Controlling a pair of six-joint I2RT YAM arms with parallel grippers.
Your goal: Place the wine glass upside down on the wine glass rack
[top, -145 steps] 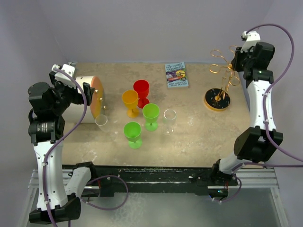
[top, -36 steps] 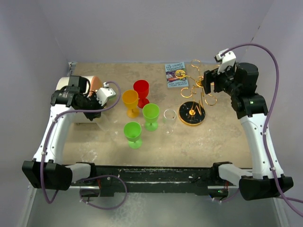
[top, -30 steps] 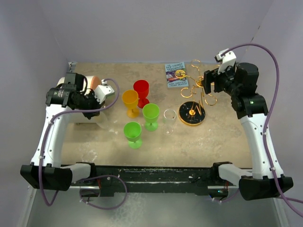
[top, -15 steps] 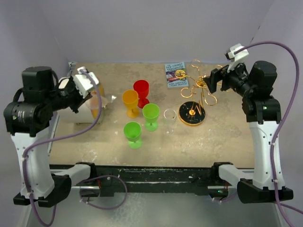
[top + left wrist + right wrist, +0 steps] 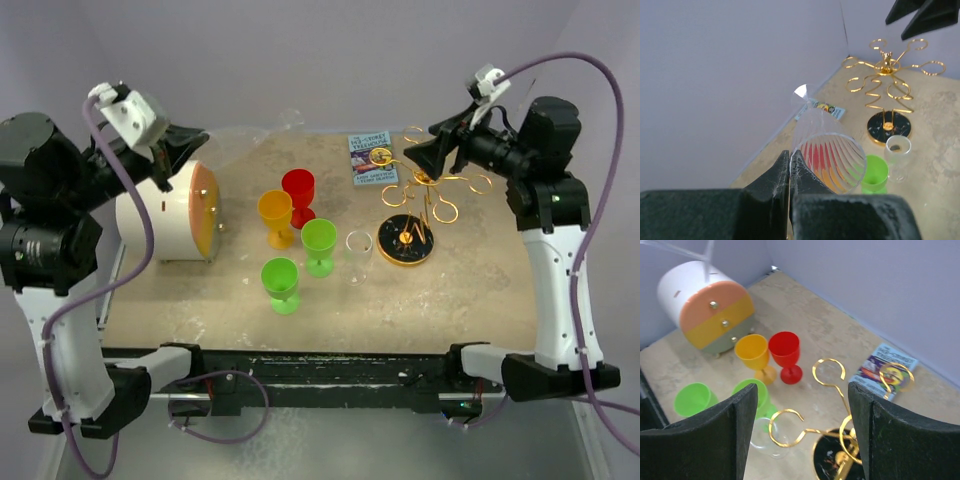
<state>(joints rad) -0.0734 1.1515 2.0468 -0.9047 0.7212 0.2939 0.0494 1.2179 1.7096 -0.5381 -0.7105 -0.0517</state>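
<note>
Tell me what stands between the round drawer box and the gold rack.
The top view shows five goblets there: an orange goblet, a red goblet, a far green goblet, a near green goblet, and a clear goblet closest to the rack.

Beige table (image 5: 460, 300) — on it wine glass rack (image 5: 404, 243), booklet (image 5: 372, 158), drawer chest (image 5: 165, 210), five goblets (image 5: 319, 240).

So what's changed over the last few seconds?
The left end effector closed on the clear wine glass and lifted it high off the table. The right end effector pulled the wine glass rack leftward toward the middle, then let go and rose, open above it. Coloured glasses, second clear glass, booklet and drawer box stayed put.
</note>
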